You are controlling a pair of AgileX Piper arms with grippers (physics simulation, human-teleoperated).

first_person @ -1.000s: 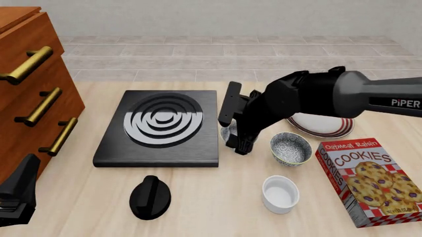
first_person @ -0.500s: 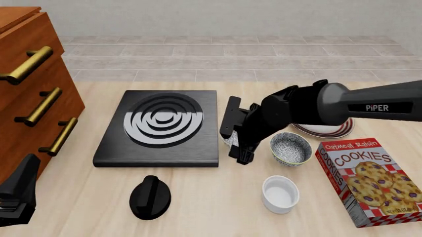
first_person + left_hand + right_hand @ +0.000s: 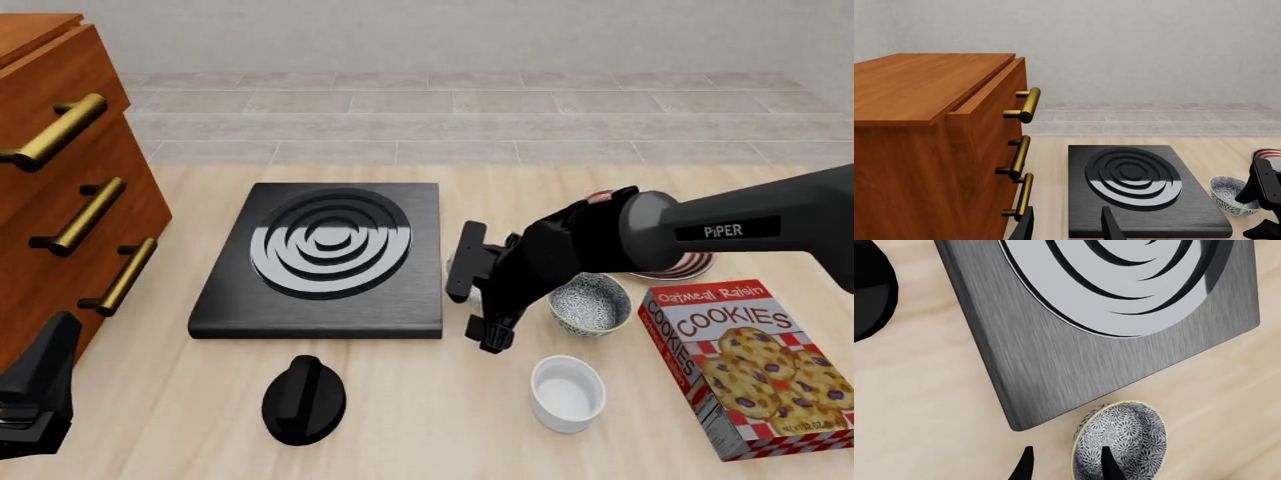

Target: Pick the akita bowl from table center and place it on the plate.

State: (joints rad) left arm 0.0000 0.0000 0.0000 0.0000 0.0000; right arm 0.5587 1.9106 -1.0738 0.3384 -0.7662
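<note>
The akita bowl point(image 3: 1127, 435), dark patterned outside with a pale green rim, stands on the table at the corner of the black stove plate. It also shows beside the plate's edge in the left wrist view point(image 3: 1227, 192). My right gripper point(image 3: 477, 300) hangs open right at it and partly hides it in the front view. In the right wrist view one finger point(image 3: 1111, 467) overlaps the bowl's wall, while the other is off to the side over bare table. The striped plate point(image 3: 683, 268) peeks out behind the right arm. My left gripper point(image 3: 34, 400) is open and empty at the near left.
A second identical bowl point(image 3: 589, 303) sits just right of the right gripper. A white ramekin point(image 3: 567, 392) and a cookie box point(image 3: 754, 365) stand nearer. The stove plate point(image 3: 327, 255), a black knob point(image 3: 304, 398) and wooden drawers point(image 3: 67, 180) fill the left.
The right arm has lowered and slid nearer, so its gripper now sits low beside the stove plate. The bowl seen between its fingers earlier is now partly covered. The left arm has not moved.
</note>
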